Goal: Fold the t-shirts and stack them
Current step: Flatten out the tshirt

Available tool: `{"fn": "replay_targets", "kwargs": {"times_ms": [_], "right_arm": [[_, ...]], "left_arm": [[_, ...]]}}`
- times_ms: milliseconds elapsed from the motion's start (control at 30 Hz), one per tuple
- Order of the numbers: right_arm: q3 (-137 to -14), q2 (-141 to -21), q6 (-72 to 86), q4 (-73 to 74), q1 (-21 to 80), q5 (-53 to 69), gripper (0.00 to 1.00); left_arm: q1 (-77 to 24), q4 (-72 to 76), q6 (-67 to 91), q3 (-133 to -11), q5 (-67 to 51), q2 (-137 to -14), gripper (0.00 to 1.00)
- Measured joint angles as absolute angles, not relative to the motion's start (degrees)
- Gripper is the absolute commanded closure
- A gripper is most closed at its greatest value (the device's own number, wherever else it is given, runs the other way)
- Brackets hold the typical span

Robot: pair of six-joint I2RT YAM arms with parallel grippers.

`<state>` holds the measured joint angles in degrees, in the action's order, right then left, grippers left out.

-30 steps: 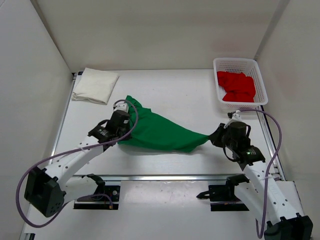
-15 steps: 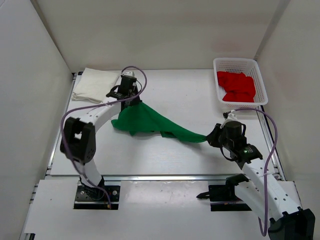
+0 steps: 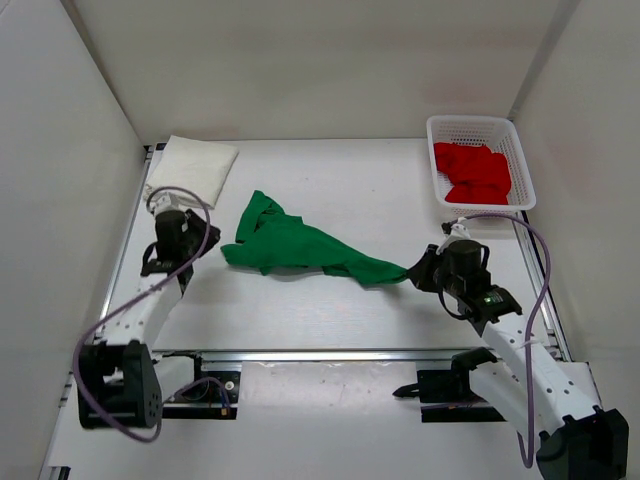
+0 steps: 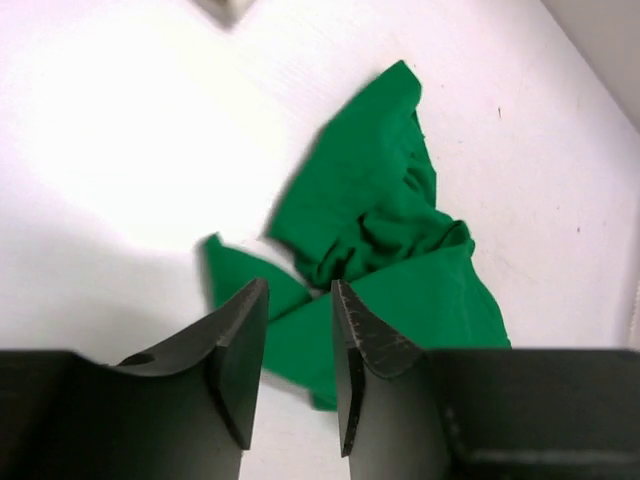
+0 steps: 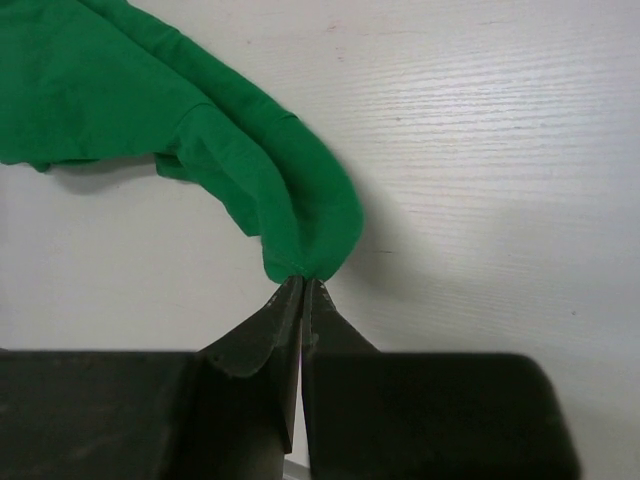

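Observation:
The bright green t-shirt (image 3: 300, 247) lies crumpled and stretched out across the middle of the table. My right gripper (image 3: 412, 272) is shut on its right tip, and the right wrist view shows the fingers (image 5: 302, 283) pinching the cloth (image 5: 200, 110). My left gripper (image 3: 185, 240) is open and empty, left of the shirt and apart from it; the left wrist view shows its fingers (image 4: 300, 290) with a gap over the green cloth (image 4: 390, 230). The cream-white t-shirt (image 3: 192, 168) lies folded at the far left. The red t-shirt (image 3: 474, 172) sits bunched in the basket.
The white mesh basket (image 3: 478, 122) stands at the far right corner. White walls close in the table on the left, back and right. A metal rail (image 3: 330, 354) runs along the near edge in front of the arm bases.
My left gripper carried the shirt's left end toward the far left, let it go and drew back to the left side. The right gripper kept its hold and barely moved.

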<state>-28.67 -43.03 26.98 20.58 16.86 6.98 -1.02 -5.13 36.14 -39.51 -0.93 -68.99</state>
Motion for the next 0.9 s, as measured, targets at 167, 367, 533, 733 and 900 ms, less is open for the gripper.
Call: {"fn": "replay_targets", "kwargs": {"times_ms": [167,367,533,733,900], "right_arm": [[-28.25,-43.33,26.94,19.64,17.34,8.51,1.0],[-28.23,-42.98,26.94,19.62,18.09,8.73,1.0],[-28.16,-42.28,26.96,19.59,18.33,8.93,1.0],[-28.16,-41.32,26.92,19.81,17.93,9.28,1.0],[-28.77,-39.31,26.72,20.12,16.47,9.8,1.0]], "left_arm": [[0.23,-2.17,38.92,-29.47,-1.65,-63.9,0.45],[-0.21,1.21,41.04,-29.17,-4.95,-74.06,0.45],[-1.43,2.96,42.39,-29.34,-6.17,-76.69,0.8],[-2.59,0.3,42.19,-30.76,-5.28,-75.77,1.0],[-4.78,-13.58,39.29,-39.07,-2.0,-71.96,1.0]]}}
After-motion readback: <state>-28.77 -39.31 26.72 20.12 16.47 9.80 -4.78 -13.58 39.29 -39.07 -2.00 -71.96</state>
